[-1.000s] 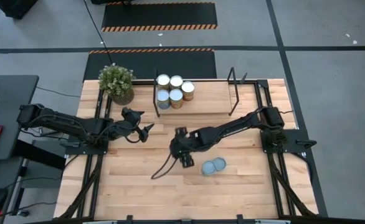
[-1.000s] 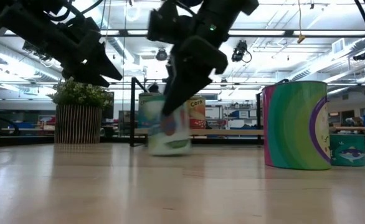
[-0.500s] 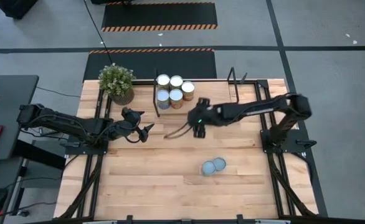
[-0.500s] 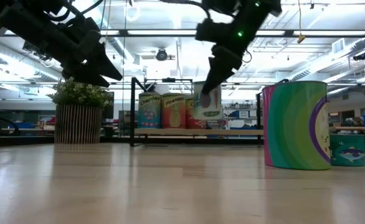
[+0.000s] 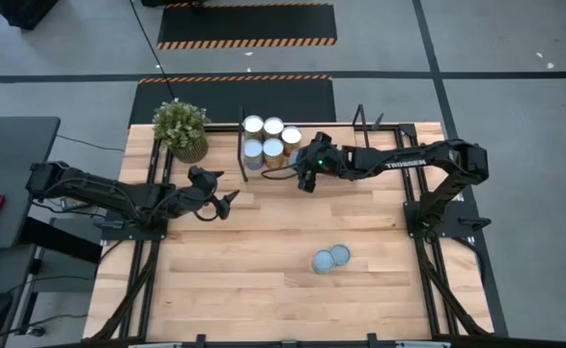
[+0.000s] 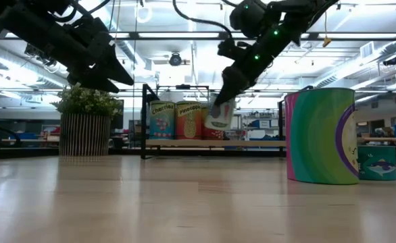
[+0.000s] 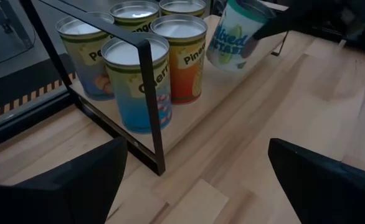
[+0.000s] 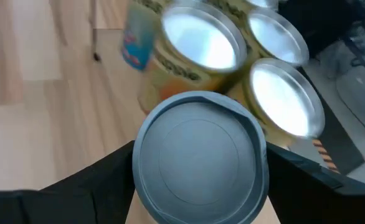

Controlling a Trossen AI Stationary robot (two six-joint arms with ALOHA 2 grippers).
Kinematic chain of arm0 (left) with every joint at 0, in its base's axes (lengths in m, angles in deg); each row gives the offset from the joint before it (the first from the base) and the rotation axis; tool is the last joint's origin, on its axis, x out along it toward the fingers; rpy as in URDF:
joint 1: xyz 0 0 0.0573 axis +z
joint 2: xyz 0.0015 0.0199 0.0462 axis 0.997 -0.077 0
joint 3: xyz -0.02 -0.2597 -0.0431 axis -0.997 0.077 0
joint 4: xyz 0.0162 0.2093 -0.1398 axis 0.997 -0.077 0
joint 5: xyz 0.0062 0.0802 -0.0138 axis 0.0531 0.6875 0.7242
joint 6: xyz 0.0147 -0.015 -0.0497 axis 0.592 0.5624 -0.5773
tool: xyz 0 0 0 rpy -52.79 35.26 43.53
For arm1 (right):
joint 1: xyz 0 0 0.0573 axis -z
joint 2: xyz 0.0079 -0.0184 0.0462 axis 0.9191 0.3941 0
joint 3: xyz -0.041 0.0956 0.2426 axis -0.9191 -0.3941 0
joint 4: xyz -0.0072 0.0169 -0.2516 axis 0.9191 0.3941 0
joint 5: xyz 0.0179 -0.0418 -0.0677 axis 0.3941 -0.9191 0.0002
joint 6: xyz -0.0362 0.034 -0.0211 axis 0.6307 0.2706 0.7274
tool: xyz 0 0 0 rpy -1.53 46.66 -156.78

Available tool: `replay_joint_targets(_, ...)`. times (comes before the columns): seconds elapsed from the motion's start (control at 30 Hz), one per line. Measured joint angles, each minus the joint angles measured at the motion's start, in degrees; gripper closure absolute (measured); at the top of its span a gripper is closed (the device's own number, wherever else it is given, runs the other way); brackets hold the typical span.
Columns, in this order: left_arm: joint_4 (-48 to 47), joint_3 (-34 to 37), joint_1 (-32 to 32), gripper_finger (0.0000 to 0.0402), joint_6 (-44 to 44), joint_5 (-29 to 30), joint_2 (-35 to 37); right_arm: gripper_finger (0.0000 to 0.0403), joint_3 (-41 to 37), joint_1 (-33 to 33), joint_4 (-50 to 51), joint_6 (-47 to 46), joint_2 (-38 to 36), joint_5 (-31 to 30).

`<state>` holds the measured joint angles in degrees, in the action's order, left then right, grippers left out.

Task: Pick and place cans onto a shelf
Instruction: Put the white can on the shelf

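Note:
My right gripper (image 5: 307, 164) is shut on a can with a grey-blue top (image 8: 200, 158) and holds it just above the shelf (image 5: 326, 145), beside the cans standing there. Several cans (image 5: 267, 137) stand upright on the left end of the shelf's wooden board (image 7: 201, 106). The held can also shows tilted in the low view (image 6: 219, 113) and in the left wrist view (image 7: 232, 37). My left gripper (image 5: 227, 201) is open and empty, in front of the shelf's left end frame. Two more cans (image 5: 331, 258) stand on the tabletop. My right gripper pinches the can's side wall (image 8: 139, 168) between its two fingers, one finger on each side. The fingers slant down from the table's right side. The can is lifted clear and tilted, its base a little above the shelf board.
A potted green plant (image 5: 181, 129) stands at the far left corner, left of the shelf. The shelf's black end frames (image 5: 241, 145) (image 5: 360, 135) rise above the board. The board's right half (image 5: 336, 143) is bare. The two tabletop cans show large in the low view (image 6: 323, 135).
My right gripper has lifted the can from the middle of the table and carried it toward the far edge, up to the shelf beside the standing cans. The can is now tilted above the board.

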<state>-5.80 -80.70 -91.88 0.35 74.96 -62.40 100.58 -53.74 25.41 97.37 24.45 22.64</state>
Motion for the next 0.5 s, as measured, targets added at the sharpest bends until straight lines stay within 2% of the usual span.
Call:
replay_joint_targets(0.3,-0.47,0.00,-0.03,0.0005,0.02,-0.02,-0.01,0.0091,0.03,0.65,-2.37,1.24,0.58,-3.70)
replay_joint_targets(0.5,-0.63,0.00,-0.05,0.0005,0.00,-0.02,0.00,0.0091,0.03,1.02,-3.12,1.59,0.58,-3.97)
